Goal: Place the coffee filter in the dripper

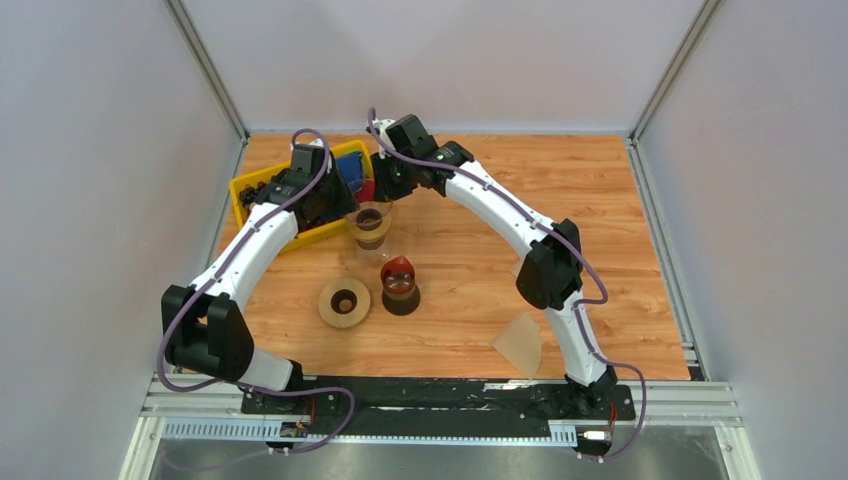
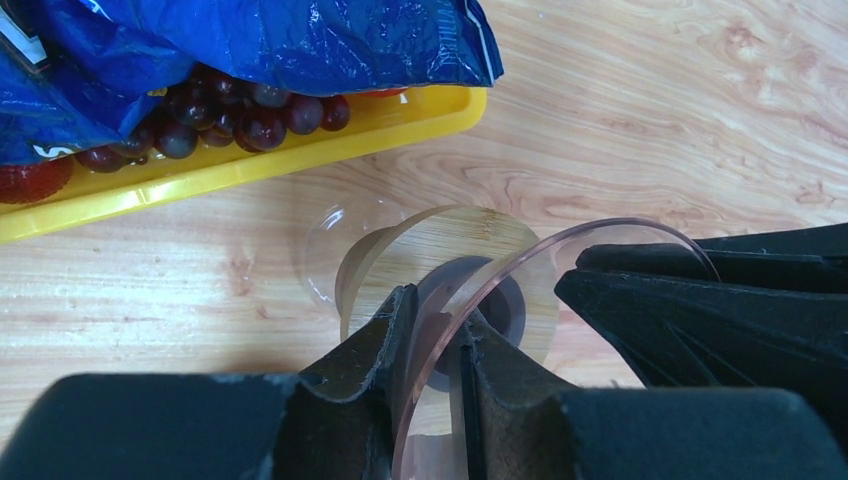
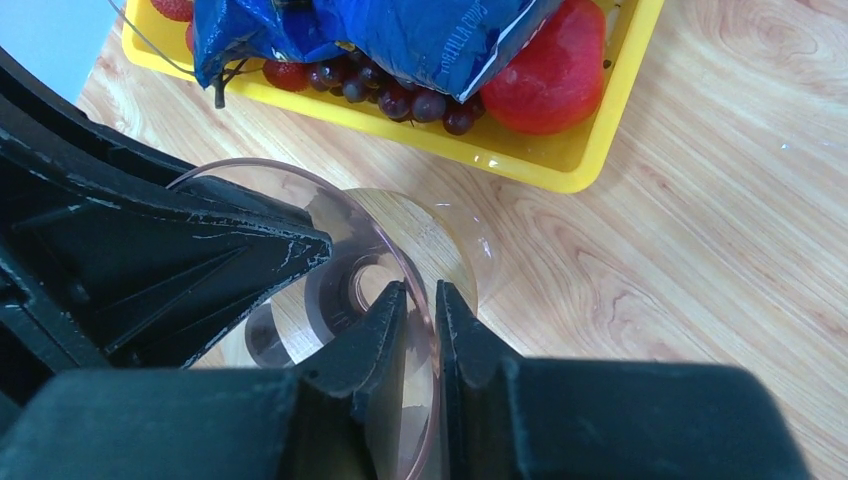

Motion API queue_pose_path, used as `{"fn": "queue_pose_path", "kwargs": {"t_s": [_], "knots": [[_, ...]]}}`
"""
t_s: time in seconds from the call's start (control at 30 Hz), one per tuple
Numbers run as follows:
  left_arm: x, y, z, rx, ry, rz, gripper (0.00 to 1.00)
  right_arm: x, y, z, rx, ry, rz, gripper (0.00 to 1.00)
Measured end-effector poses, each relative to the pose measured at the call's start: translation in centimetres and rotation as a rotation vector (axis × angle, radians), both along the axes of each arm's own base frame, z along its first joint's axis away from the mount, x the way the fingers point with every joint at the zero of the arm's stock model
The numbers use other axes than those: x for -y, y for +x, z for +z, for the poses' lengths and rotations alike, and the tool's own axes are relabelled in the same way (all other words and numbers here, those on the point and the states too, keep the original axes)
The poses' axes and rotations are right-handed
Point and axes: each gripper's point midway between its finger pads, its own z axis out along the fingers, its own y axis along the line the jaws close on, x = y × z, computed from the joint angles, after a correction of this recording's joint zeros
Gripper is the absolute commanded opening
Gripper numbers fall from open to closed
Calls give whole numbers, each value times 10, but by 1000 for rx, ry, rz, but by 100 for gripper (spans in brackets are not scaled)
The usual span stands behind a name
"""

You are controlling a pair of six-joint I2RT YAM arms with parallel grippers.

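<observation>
Found the dripper (image 1: pixel 370 222) upright between the two sets of fingers, held by its rim from opposite sides. Saw the left gripper (image 2: pixel 438 318) astride the rim with slack on either face of the clear wall: loose, not pinching. Saw the right gripper (image 3: pixel 421 300) astride the opposite side of that rim, jaws nearly together on the thin wall. Could not tell whether clamped or slack. Noted the wooden collar and dark throat just below and beyond the fingertips.

Spotted the coffee filter (image 1: pixel 520 343) flat on the table, well apart from both pairs of fingers, back toward the right arm's base. Not yet in the dripper, so judged the task only partly done.

Judged the step in hand to be letting go of the dripper cleanly. To do it well:
- Needed to spread both pairs of fingers clear of both faces of the rim before lifting.
- Needed to rise straight up, never sideways, lest a pad drag the light cone over.
- Thought it better to free one side while the other steadied.

Marked the yellow tray (image 2: pixel 300 150) with its blue bag (image 2: pixel 300 40) and grapes (image 2: pixel 250 110) just beyond the fingertips. Marked too the tan ring (image 1: pixel 330 310) and dark red-brown piece (image 1: pixel 399 275) behind them toward the bases, all worth avoiding on the swing back. Expected the thin paper to need a gentle pinch at its curved edge.
</observation>
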Motion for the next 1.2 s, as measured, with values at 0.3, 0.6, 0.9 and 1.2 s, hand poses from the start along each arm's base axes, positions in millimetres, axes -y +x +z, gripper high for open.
{"fn": "queue_pose_path", "kwargs": {"t_s": [0.3,0.6,0.9,1.2], "knots": [[-5,-5,-4,-31,24,25,42,-2,-9,-7,-27,-27,6,31],[-12,-6,-6,-53,53,45,73,-3,-17,-8,-46,-43,8,49],[-24,-6,0,-47,87,75,100,-7,-14,0,-17,-28,-17,77],[-26,-10,107,254,20,77,100,4,-13,91,177,112,-35,100]]}}
